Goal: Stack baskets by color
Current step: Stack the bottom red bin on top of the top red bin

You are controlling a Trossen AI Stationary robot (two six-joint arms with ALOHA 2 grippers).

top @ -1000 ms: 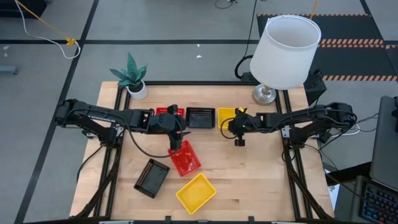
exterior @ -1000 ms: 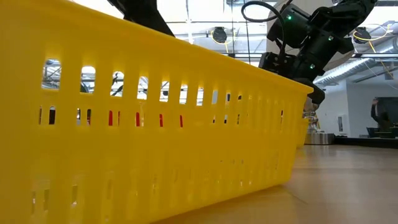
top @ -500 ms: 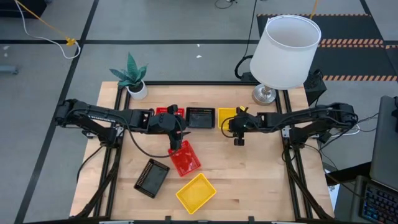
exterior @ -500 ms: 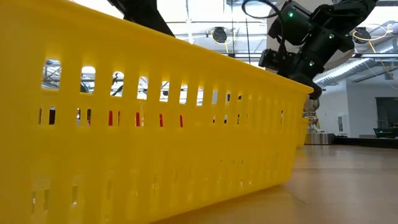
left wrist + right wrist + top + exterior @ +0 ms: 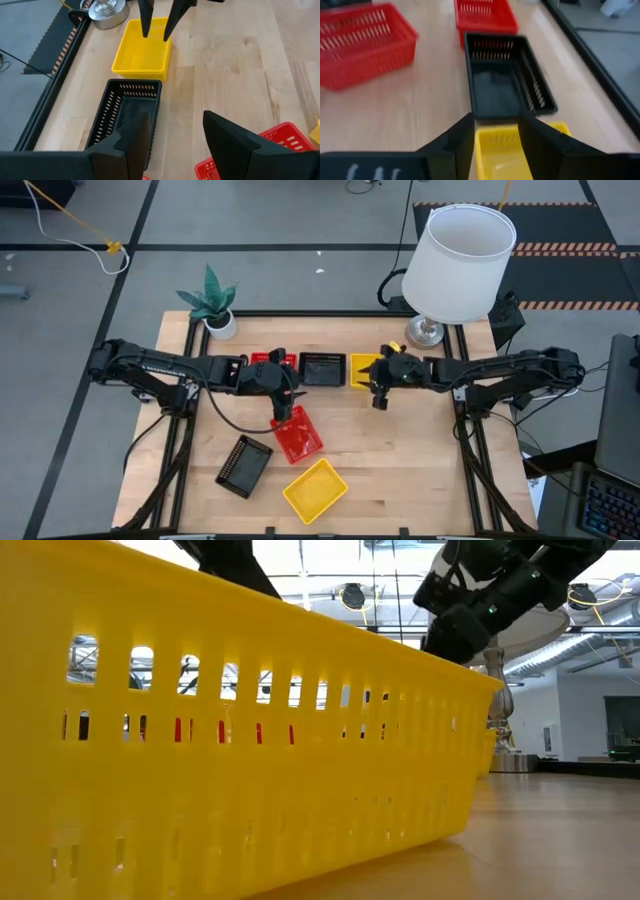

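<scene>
Along the far side stand a red basket (image 5: 264, 360), a black basket (image 5: 323, 368) and a yellow basket (image 5: 364, 367) in a row. Loose nearer the front are a red basket (image 5: 298, 436), a black basket (image 5: 244, 465) and a yellow basket (image 5: 315, 488), which fills the low view (image 5: 250, 740). My right gripper (image 5: 377, 398) hangs open just above the far yellow basket (image 5: 502, 150), touching nothing. My left gripper (image 5: 284, 410) stands open over the far end of the loose red basket (image 5: 282, 147), with nothing between its fingers.
A lamp with a white shade (image 5: 457, 262) stands at the far right corner and a potted green plant (image 5: 212, 305) at the far left. Black frame rails (image 5: 470, 450) run along the table's sides. Bare wood (image 5: 410, 470) lies at the near right.
My right gripper has risen above the far yellow basket and tipped its fingers nearer to level; the basket stays on the table. My left arm has kept still.
</scene>
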